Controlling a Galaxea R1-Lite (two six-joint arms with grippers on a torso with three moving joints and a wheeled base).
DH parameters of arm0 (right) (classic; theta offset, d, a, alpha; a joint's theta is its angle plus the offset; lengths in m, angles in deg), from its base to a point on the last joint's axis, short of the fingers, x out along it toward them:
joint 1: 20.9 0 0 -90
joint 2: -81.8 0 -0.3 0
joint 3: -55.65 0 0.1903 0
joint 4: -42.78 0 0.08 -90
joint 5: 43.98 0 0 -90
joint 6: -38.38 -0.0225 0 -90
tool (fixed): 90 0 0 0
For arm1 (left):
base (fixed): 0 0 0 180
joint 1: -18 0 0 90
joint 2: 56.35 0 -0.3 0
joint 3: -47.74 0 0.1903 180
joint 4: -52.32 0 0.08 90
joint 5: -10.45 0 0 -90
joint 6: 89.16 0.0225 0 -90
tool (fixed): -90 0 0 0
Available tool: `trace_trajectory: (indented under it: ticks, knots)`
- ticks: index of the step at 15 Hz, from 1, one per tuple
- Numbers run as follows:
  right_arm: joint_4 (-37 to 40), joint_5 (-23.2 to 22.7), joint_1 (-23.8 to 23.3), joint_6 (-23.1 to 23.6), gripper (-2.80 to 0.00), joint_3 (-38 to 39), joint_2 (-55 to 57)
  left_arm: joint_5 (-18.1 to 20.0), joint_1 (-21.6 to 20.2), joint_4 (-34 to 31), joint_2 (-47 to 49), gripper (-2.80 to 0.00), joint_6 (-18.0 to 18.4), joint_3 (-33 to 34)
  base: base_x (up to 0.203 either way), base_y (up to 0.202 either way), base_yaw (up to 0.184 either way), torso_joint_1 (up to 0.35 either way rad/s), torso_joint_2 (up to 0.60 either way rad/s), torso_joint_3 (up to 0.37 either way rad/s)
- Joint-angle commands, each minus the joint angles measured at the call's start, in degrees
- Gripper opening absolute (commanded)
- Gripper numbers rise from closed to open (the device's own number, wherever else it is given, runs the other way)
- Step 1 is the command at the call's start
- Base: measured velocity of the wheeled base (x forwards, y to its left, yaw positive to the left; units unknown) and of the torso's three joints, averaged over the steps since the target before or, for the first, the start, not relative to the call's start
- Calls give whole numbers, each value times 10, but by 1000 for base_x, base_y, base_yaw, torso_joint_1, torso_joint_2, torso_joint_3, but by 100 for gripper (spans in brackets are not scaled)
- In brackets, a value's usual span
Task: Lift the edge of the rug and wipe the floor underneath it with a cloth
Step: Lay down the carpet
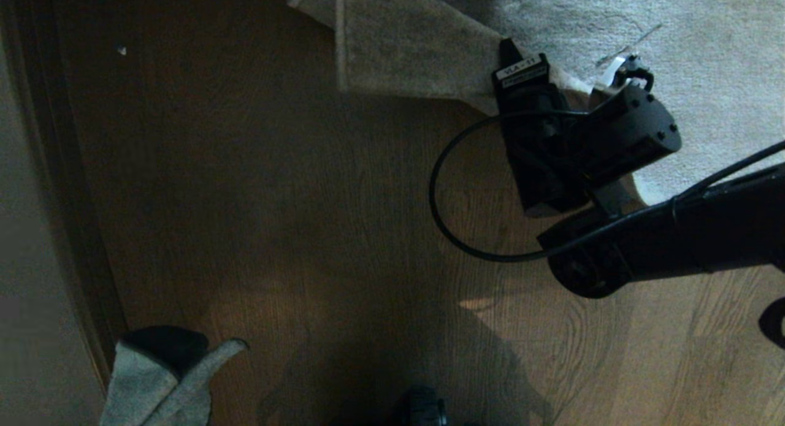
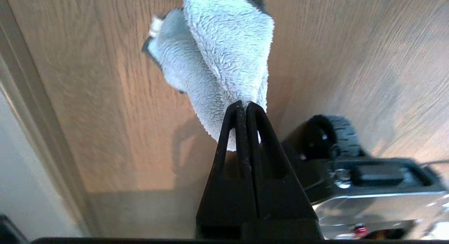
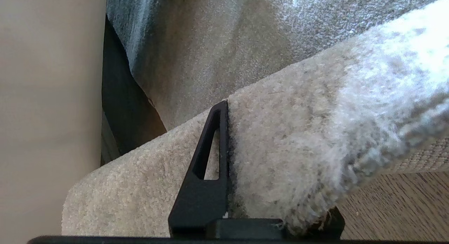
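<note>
The rug edge (image 1: 405, 58) sits at about twelve to one o'clock in the head view, its corner folded back so a flap lies turned over toward eleven o'clock, with bare floor (image 1: 319, 187) below it. The right gripper (image 3: 231, 173) is at one o'clock in that view, reaching in from three, and its fingers (image 3: 207, 159) are clamped on the rug: the wrist view shows one finger on the pile side and the thick plush border squeezed against it, with the woven backing and a strip of wood visible under the raised part. So the lift looks done, or nearly (how high the edge is off the planks I cannot judge). The cloth (image 2: 224, 58) is well apart from there, at seven o'clock in the head view near the dark skirting (image 1: 67, 217), hanging in a bunch from the left gripper (image 2: 244, 107), whose fingers are pinched tight together on a fold of the terry. It seems to hang above the floor rather than press on it. What is left, as I judge it, is the main part: carrying the cloth across to the exposed wood at the lifted corner, wiping there, then letting the rug down. No wiping contact shows yet.
</note>
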Motion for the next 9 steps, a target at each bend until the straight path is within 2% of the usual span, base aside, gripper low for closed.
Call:
trace_trajectory:
  ticks: [1, 2, 4, 7, 9]
  knots:
    - [-27, 1, 0, -2, -280, 0, 1, -1, 0, -4, 2, -280, -35, 0, 0, 0, 0, 0, 0, 0]
    - [-27, 1, 0, -1, -280, 0, 1, -4, 0, -6, 2, -280, -49, 0, 0, 0, 0, 0, 0, 0]
    - [-27, 1, 0, -1, -280, 0, 1, -13, 0, -5, 2, -280, -38, 0, 0, 0, 0, 0, 0, 0]
    - [-27, 1, 0, -1, -280, 0, 0, -12, 0, -3, 2, -280, 38, -1, 0, 0, 0, 0, 0, 0]
    - [-27, 1, 0, -1, -280, 1, 0, -8, 0, -5, 2, -280, 70, -3, 0, 0, 0, 0, 0, 0]
